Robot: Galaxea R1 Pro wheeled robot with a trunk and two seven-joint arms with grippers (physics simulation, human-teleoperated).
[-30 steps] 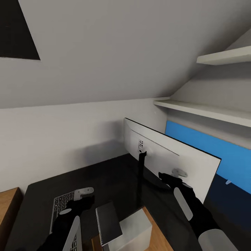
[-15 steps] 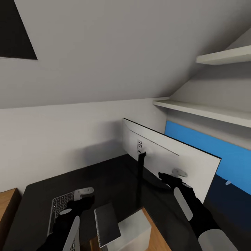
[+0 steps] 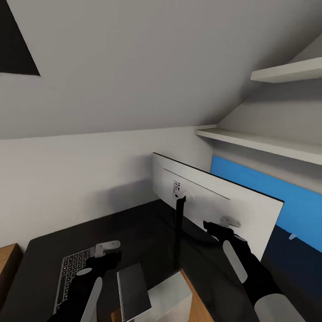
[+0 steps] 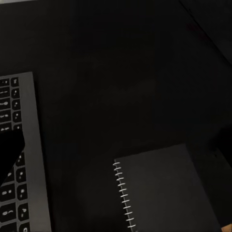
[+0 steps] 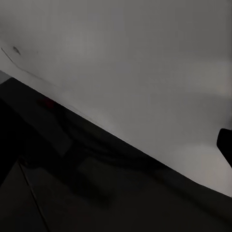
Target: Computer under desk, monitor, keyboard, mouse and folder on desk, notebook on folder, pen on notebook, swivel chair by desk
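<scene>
Your desk (image 3: 134,223) carries the monitor (image 3: 223,205), back toward you, your right gripper (image 3: 219,225) at its lower edge, grip unreadable. The keyboard (image 3: 71,273) runs lengthwise beside your left gripper (image 3: 105,250), also unreadable, which is nearer the notebook (image 3: 134,290).

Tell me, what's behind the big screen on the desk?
Behind the screen you can see a blue panel, grey wall and white shelves higher up. We see the screen's pale back, so the desk behind it is hidden.
</scene>
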